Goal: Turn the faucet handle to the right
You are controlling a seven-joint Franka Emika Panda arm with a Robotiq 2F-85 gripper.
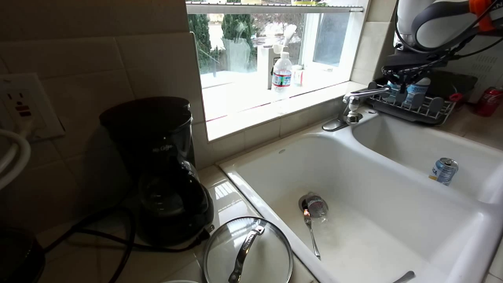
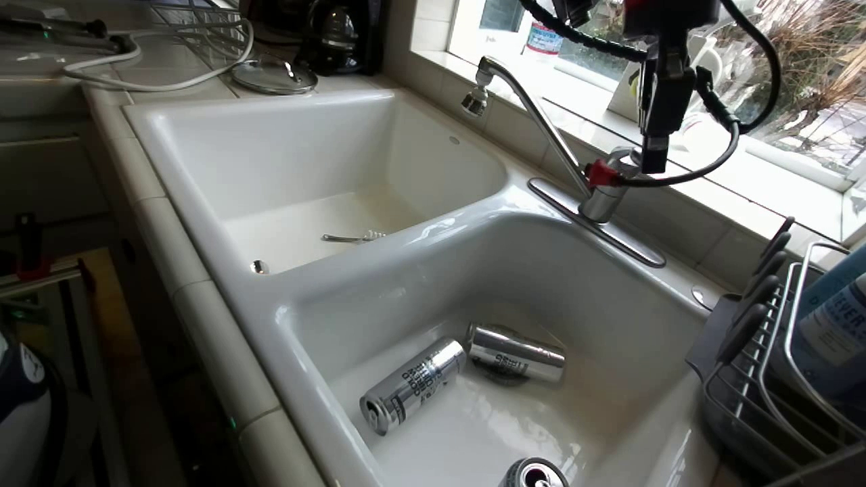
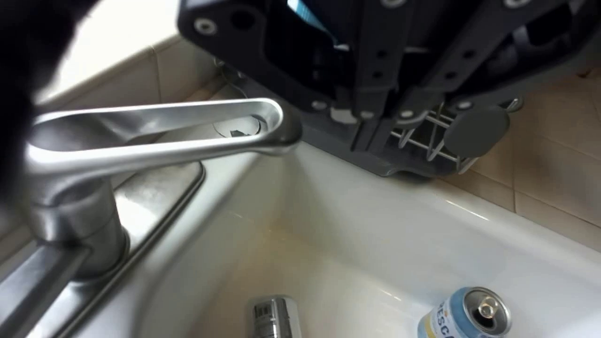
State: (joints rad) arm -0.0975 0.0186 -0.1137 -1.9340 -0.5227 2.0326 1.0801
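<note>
Daylight enters through the window [image 1: 243,43], washed out in both exterior views, and burns the sill [image 1: 243,118] nearly pure white, while the tiled wall [image 1: 78,86] at the left lies in gloom. The coffee maker [image 1: 157,169] is almost lost in shadow, with only a few glints; pale stripes reflect off the glossy counter [image 1: 232,196]. In an exterior view, white highlights streak the sink [image 2: 433,237], and the area below the counter's edge is nearly black. The wrist view shows bright gleams along the faucet handle [image 3: 277,124], a soft grey shadow in the sink, dark fingers [image 3: 364,136], and a heavily out-of-focus black shape [image 3: 23,75] at the left edge.
</note>
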